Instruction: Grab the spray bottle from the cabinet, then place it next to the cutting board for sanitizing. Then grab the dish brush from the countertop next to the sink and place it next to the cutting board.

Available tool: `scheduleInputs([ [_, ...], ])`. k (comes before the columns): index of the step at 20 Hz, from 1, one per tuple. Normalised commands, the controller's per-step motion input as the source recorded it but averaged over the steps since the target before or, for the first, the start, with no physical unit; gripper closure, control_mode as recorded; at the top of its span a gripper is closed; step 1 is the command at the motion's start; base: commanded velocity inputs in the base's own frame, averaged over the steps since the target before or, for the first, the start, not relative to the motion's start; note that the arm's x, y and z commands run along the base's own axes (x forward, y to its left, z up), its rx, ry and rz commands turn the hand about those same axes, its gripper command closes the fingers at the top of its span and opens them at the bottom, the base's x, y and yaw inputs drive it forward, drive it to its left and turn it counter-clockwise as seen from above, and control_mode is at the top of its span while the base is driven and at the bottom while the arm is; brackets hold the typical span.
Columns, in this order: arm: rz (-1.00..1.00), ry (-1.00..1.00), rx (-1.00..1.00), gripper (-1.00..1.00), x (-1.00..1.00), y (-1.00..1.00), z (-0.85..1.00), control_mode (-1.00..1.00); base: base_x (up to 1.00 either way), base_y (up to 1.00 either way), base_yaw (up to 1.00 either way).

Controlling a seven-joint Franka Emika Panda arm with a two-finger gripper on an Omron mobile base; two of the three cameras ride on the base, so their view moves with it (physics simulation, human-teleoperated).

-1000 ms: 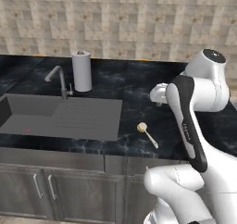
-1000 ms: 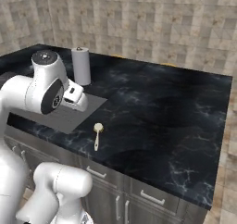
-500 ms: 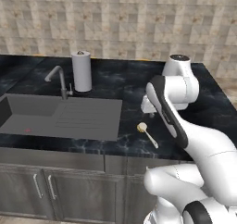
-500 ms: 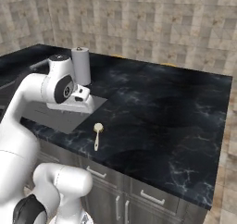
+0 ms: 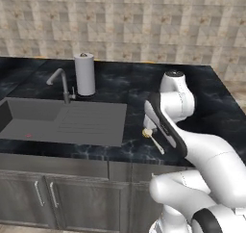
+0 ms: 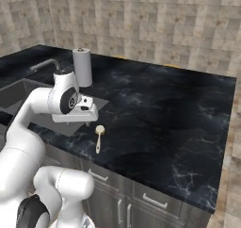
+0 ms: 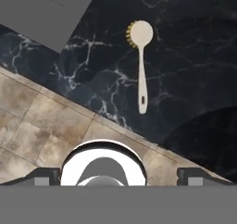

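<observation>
The dish brush [image 7: 142, 70] lies flat on the black countertop [image 6: 164, 114], yellow-bristled head toward the sink and cream handle toward the counter's front edge. It also lies just right of the sink's corner [image 5: 154, 141] and near the front edge [image 6: 98, 140]. My gripper [image 7: 119, 177] hangs above the counter's front edge, open, with nothing between its widely spread fingertips. Its hand [image 6: 77, 115] hovers just left of the brush head, apart from it. The spray bottle and cutting board are out of view.
The dark grey sink [image 5: 62, 123] with ribbed drainboard sits left of the brush, its faucet [image 5: 60, 80] behind it. A white paper-towel roll [image 5: 85, 74] stands by the back wall. Beyond the counter's front edge lies tiled floor [image 7: 46, 121].
The arm has swung down and toward the sink side, bringing the hand lower and closer to the brush. The brush has not moved.
</observation>
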Motion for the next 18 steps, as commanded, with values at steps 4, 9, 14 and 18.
scheduleInputs([
  [4,0.09,0.0,0.0,-1.0,0.17,-0.05,-0.5,-1.0,0.0,0.0,0.0],
  [9,0.06,-0.04,0.01,-1.0,0.16,-0.17,-0.38,-1.0,0.0,0.0,0.0],
  [14,0.0,-0.02,0.0,-1.0,0.1,-0.07,-0.18,-1.0,0.0,0.0,0.0],
  [18,0.0,-0.04,0.0,-1.0,0.14,-0.02,-0.16,-1.0,0.0,0.0,0.0],
])
